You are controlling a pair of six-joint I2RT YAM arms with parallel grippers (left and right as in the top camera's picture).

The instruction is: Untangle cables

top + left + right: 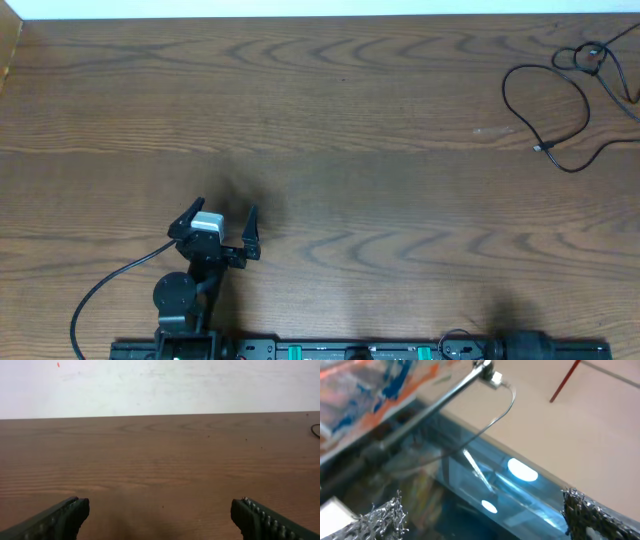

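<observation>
The cables [573,170], thin black cord in loose loops with a small plug end [538,149], lie on the worktop [350,120] at the upper right of the overhead frame. The left pincer [226,207] sits at lower left, spread wide and empty, well apart from them. The right pincer [480,510], seen only in its wrist view, gapes empty before a blurred background.

A brown wood-grain table [330,130] bears thin black cables [586,110] looped at its far right corner.
</observation>
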